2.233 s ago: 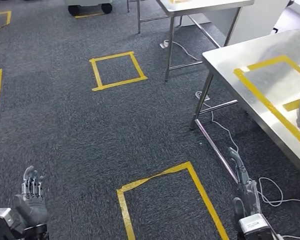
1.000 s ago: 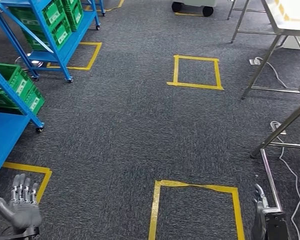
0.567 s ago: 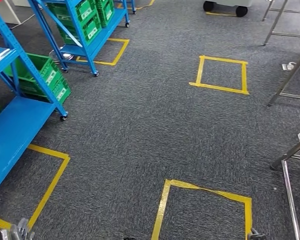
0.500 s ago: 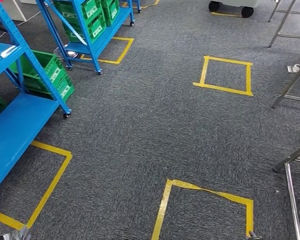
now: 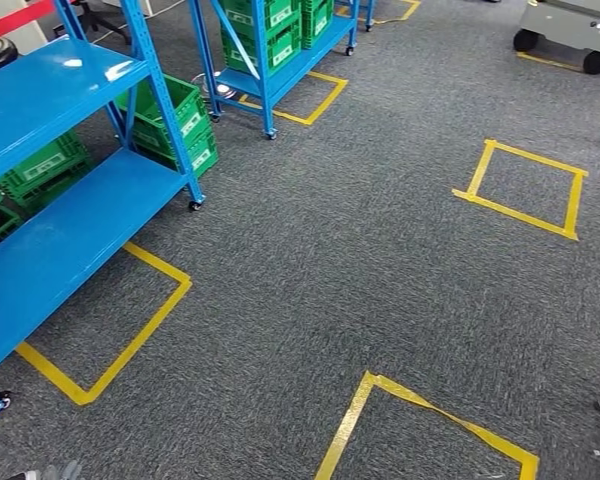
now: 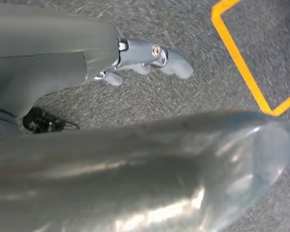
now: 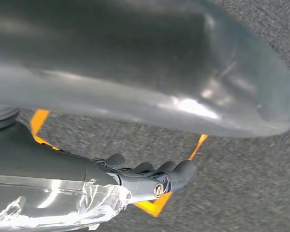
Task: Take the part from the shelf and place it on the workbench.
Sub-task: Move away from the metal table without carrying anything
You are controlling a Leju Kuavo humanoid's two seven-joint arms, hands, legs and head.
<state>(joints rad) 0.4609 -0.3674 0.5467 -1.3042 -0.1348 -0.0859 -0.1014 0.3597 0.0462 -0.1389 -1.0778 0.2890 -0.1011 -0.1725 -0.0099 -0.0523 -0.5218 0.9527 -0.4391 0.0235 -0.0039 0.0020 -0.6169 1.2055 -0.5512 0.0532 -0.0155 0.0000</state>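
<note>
Crate point(image 5: 178, 125) labels perhaps white, unreadable

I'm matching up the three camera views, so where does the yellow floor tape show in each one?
Head view: yellow floor tape forms squares beside the blue shelf, at the bottom centre and at the right.
Left wrist view: a taped corner beyond the left hand.
Right wrist view: strips behind the right hand.
Shared landmark: the grey carpet.
</note>
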